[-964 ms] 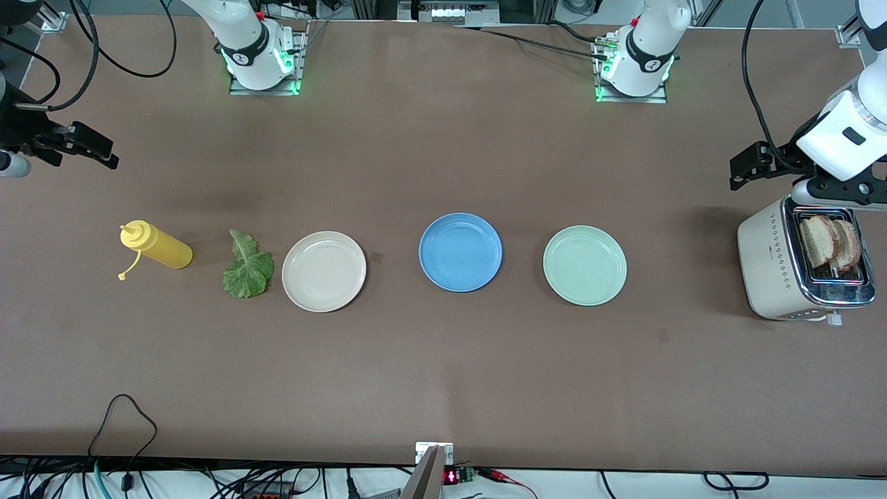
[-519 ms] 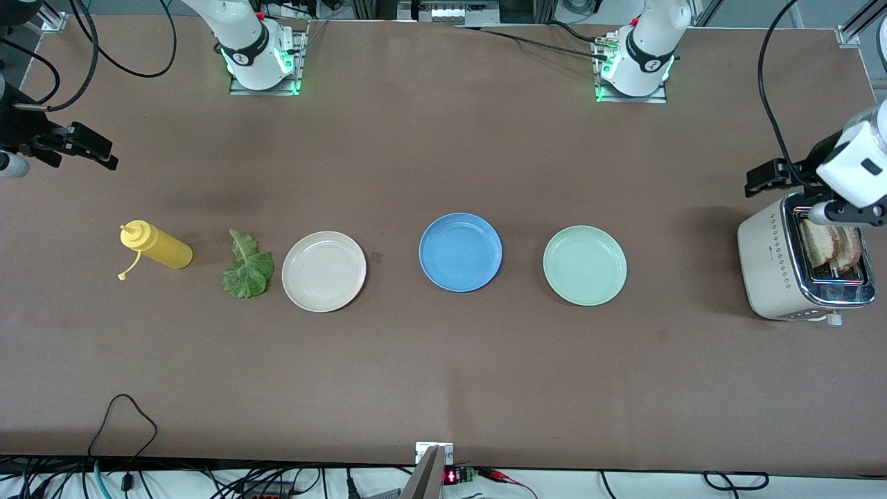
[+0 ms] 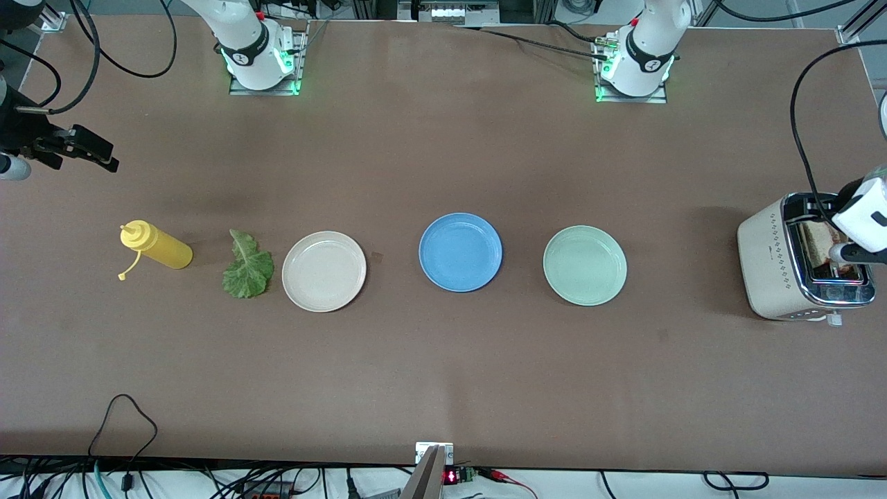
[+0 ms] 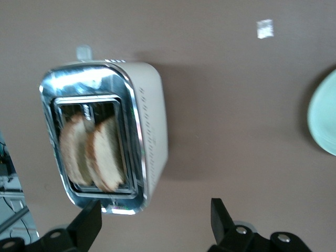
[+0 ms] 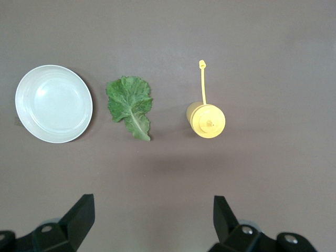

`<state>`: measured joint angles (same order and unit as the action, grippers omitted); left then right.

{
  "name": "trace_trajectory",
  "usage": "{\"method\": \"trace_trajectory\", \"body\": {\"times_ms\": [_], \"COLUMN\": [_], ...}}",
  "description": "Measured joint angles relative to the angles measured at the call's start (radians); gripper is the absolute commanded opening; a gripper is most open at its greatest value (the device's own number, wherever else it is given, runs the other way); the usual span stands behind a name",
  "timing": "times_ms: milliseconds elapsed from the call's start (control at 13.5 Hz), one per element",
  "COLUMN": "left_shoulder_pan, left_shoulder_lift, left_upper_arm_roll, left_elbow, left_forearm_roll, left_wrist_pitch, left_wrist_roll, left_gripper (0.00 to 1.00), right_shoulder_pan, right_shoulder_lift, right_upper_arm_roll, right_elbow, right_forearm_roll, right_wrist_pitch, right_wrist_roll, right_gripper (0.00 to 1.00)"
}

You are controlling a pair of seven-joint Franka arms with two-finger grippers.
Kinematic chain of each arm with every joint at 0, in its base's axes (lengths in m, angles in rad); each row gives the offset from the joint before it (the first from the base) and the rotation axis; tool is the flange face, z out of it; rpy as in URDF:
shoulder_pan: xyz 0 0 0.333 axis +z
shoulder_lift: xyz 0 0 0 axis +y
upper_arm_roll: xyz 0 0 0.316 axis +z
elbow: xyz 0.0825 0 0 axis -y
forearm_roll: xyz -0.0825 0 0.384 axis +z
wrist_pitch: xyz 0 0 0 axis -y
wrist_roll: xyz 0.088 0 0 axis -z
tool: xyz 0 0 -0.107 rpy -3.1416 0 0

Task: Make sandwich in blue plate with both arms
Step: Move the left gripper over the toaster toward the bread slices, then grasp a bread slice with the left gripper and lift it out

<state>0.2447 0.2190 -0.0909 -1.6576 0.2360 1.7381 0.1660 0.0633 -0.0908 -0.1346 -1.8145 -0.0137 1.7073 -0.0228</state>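
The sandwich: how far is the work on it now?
Nothing is done yet: the blue plate is bare. In hand: the left gripper, open, hangs over the toaster, where two bread slices stand. The right gripper, open, waits over the table near the lettuce leaf. All stacking remains.

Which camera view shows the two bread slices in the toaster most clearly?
The left wrist view: both bread slices stand in the toaster slot. In the front view the left arm hides most of them; the right wrist view shows none.

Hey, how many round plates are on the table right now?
3, in one row: cream-white plate beside the lettuce leaf, round medium-blue plate in the middle, pale mint-green plate toward the toaster.
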Motion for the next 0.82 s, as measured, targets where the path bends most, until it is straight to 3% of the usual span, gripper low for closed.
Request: {"method": "trace_trajectory", "body": {"times_ms": [148,297,519,816], "left_shoulder_pan": [0.069,0.136,0.177,0.178], "left_shoulder_lift": [0.009,0.025,0.046,0.059], "left_upper_arm_roll": [0.001,0.002,0.002,-0.001], "left_elbow": [-0.066,-0.12,-0.149,-0.16], "left_forearm_roll": [0.001,0.001,0.001,0.001], "left_wrist_pitch": [0.125,0.208,0.234,0.235], "left_wrist_roll": [0.07,0.12,0.136,0.135], "left_gripper": [0.77,0.74,0.65,0.23], "right_shoulder_pan": [0.0,0.0,0.0,0.0], "right_shoulder_lift": [0.003,0.004,0.004,0.004], "right_upper_arm_roll": [0.0,0.0,0.0,0.0], "right_elbow": [0.0,-0.001,-0.001,-0.001], "right_forearm_roll": [0.0,0.0,0.0,0.0], "right_wrist_pitch": [0.001,0.001,0.002,0.002], "right_wrist_roll": [0.0,0.0,0.0,0.0], "right_gripper": [1.0,1.0,1.0,1.0]}}
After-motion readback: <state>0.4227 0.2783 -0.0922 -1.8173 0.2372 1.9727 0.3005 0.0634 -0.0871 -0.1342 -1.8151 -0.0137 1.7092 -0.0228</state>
